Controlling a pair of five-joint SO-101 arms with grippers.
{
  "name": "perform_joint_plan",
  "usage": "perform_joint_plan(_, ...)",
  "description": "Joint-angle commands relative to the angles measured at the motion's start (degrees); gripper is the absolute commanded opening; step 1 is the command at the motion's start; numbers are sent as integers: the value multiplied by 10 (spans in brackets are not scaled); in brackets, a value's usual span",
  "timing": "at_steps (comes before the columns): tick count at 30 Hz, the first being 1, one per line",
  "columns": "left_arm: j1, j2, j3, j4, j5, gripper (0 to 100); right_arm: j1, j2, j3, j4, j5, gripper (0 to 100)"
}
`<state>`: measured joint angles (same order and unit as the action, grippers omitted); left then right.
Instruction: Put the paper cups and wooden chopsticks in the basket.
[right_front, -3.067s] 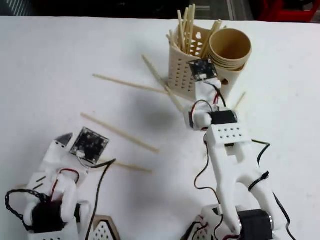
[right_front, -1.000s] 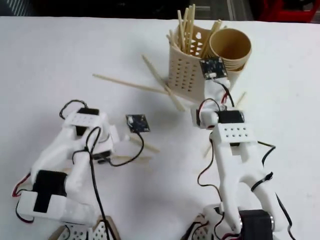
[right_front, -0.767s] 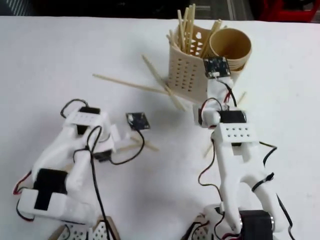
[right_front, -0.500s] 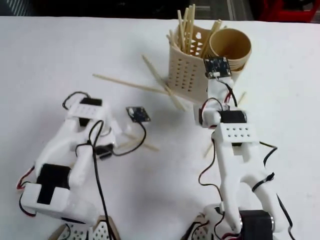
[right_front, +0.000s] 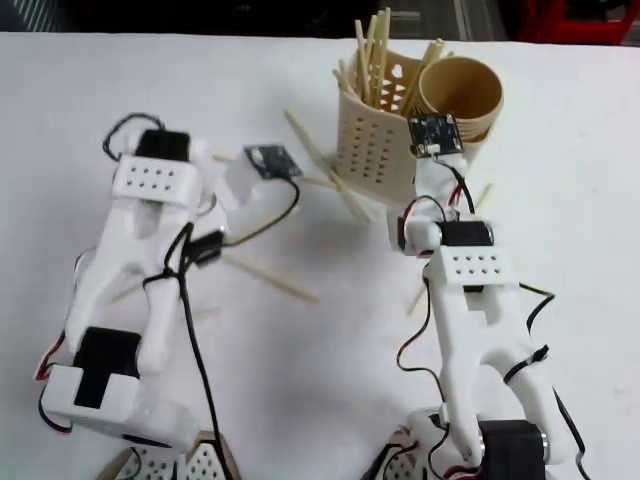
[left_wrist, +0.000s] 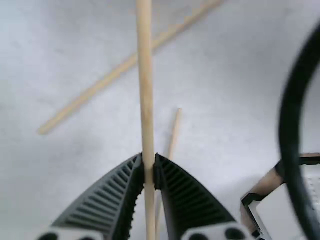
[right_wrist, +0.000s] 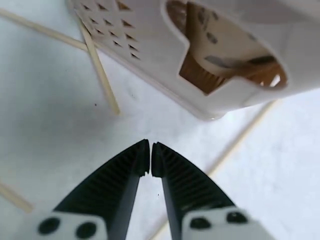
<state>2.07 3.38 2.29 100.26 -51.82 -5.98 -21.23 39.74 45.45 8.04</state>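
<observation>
Carrying one wooden chopstick (left_wrist: 145, 75) clamped at the very tips of its fingers, the left tool (left_wrist: 150, 162) hangs over the bench (right_front: 100, 90), off to the left of the basket (right_front: 372, 150). The basket stands upright at the far side and already holds a bundle of sticks (right_front: 372, 50) and the nested paper cups (right_front: 460, 95).

The grip looks thin. The stick runs lengthwise between the fingertips, so it has little to stop it swivelling or sliding out if the wrist tips. How much of it trails behind the fingers cannot be told, which makes its swing hard to judge.

The likeliest fault is at the rim. A long stick brought in at a slant could jab the perforated wall or snag on the standing bundle. That could shove the light basket along or tip it, spilling what is inside.

The right tool (right_wrist: 150, 150) is closed on nothing and sits low, just beside the basket's base. Its arm takes up the near side of the basket, so a careless approach risks the two arms meeting there.

A chopstick (right_front: 325, 170) lies on the bench by the basket's base on the left arm's side and could be swept away in passing. The other loose sticks (right_front: 268, 277) lie flat on the bench and would be hard to pinch if nudged under an arm
</observation>
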Motion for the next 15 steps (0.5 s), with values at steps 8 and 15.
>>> perform_joint_plan(8, 58, -3, -237, 20, 101, 22, 0, -12, -4, -4, -3, 21)
perform_joint_plan(15, 148, 2, -440, 8, 178, 22, 0, -12, -4, -4, -3, 21)
